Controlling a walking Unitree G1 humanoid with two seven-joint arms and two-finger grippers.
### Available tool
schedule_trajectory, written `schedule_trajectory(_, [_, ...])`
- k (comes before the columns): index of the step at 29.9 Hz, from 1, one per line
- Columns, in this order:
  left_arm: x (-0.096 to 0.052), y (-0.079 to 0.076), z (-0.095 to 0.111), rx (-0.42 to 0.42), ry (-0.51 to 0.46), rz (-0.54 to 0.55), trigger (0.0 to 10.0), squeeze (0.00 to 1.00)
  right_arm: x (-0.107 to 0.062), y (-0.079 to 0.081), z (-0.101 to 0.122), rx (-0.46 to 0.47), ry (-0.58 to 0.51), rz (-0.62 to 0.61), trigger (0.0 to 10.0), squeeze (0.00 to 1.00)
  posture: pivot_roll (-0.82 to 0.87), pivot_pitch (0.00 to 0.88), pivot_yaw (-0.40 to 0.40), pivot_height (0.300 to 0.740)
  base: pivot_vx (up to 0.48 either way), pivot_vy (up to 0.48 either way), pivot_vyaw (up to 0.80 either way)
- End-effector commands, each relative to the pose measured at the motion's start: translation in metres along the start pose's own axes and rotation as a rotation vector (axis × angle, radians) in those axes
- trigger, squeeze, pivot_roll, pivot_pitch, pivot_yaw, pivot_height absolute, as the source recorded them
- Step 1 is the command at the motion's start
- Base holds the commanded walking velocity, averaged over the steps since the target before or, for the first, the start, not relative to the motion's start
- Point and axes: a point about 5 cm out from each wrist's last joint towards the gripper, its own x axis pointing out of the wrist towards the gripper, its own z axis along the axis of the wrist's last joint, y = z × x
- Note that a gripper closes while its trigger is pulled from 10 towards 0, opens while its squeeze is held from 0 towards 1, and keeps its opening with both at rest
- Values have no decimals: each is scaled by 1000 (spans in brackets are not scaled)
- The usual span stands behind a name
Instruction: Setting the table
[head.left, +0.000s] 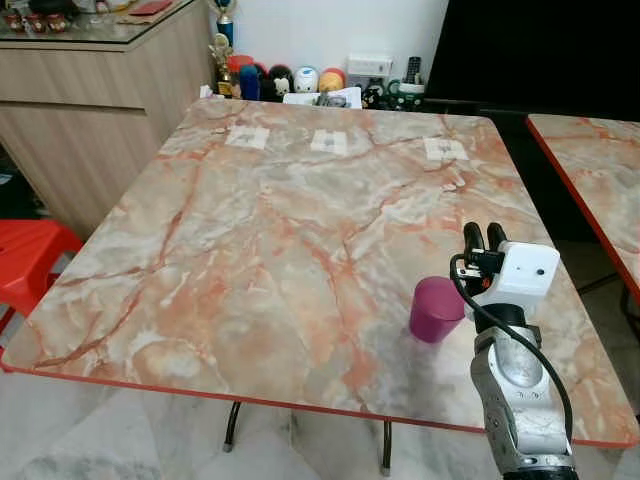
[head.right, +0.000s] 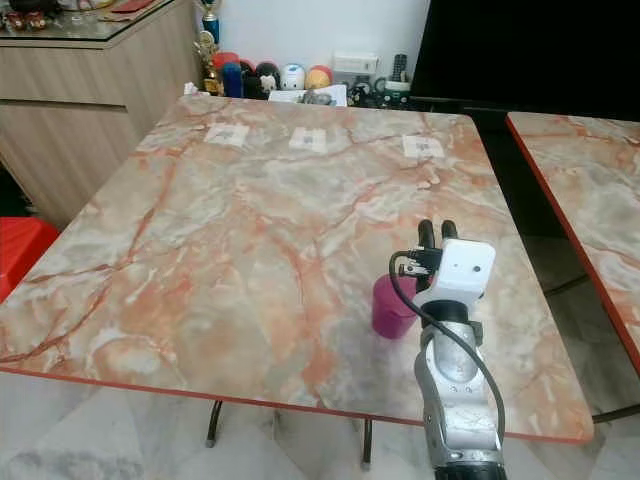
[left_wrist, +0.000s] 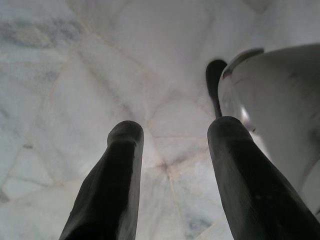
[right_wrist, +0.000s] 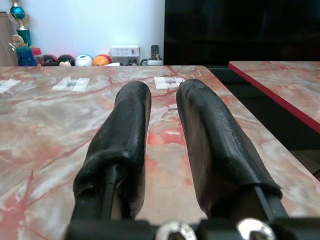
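Right gripper (head.left: 485, 236), purple cup (head.left: 436, 309) beside, marble table (head.left: 250, 240)

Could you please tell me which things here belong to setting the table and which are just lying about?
For the job: purple cup, marble table, right gripper above the table beside the cup.

Just about: round toys, trophy, red stool, second table.

A magenta cup (head.right: 392, 307) stands on the marble table (head.right: 250, 230) just beside the right claw (head.right: 437, 231).

The table (head.left: 250, 250) is marbled pink, orange and grey with a red edge. The cup (head.left: 436, 309) is magenta; the stool (head.left: 30, 260) is red.
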Motion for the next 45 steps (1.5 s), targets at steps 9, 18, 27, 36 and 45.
schedule_trajectory(9, [-6, 5, -18, -4, 39, -1, 10000, 0, 0, 1, 4, 8, -5, 2, 10000, 0, 6, 141, -36, 740, -81, 0, 0])
schedule_trajectory(18, [-1, -9, -3, -2, 6, -19, 10000, 0, 0, 2, 4, 10, -1, 5, 10000, 0, 5, 142, -36, 740, -287, 0, 0])
schedule_trajectory(27, [1, -30, -1, 8, 16, -31, 10000, 0, 1, 3, 4, 12, 2, 7, 10000, 0, 6, 139, -37, 740, -103, 0, 0])
schedule_trajectory(36, [1, -32, -1, 5, 18, -30, 10000, 0, 2, 2, 4, 12, 2, 4, 10000, 0, 5, 136, -38, 740, 0, 0, 0])
schedule_trajectory(45, [2, -4, 3, 0, 4, -4, 10000, 0, 9, -8, 3, -32, 17, -44, 10000, 0, 4, 137, -39, 740, 0, 0, 0])
